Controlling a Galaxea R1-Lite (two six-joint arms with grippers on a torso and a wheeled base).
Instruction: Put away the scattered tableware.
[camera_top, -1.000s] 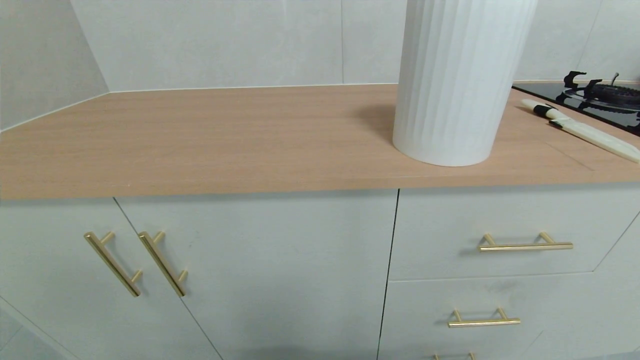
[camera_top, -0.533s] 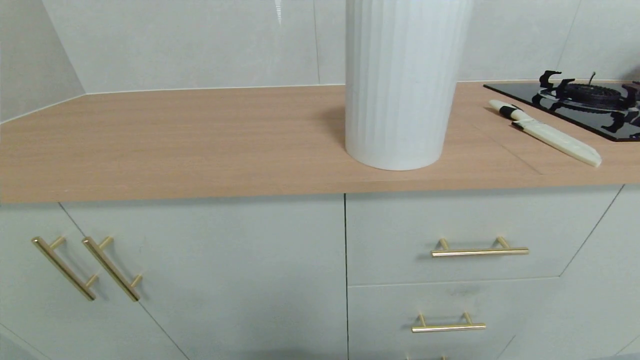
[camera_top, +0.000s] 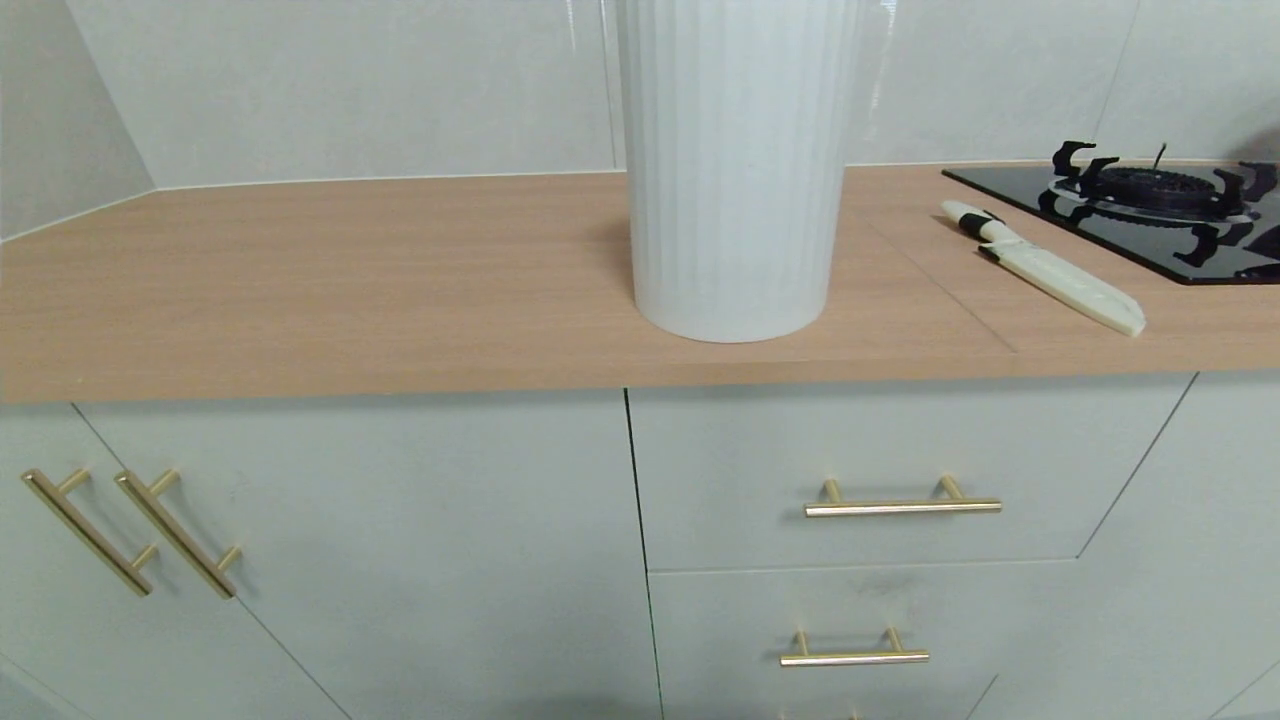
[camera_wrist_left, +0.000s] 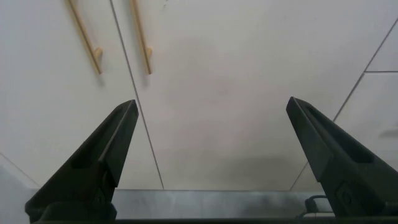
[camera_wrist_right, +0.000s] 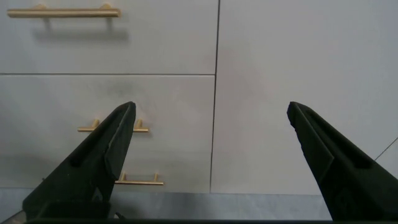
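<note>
Knife lay loose beside the hob.
Left claw and right claw hung spread, empty; a clumsy grab might push it off the counter.

Bright, diffuse lighting. The tall white ribbed container casts a faint shadow leftward across the light wooden countertop.

Tall container (white, ribbed) on counter

The table is showing matt wood grain, and the ribbed white container on it is looking smooth and matt. The upper drawer handle is gleaming like brushed brass metal, the hob shining glossy black.
</note>
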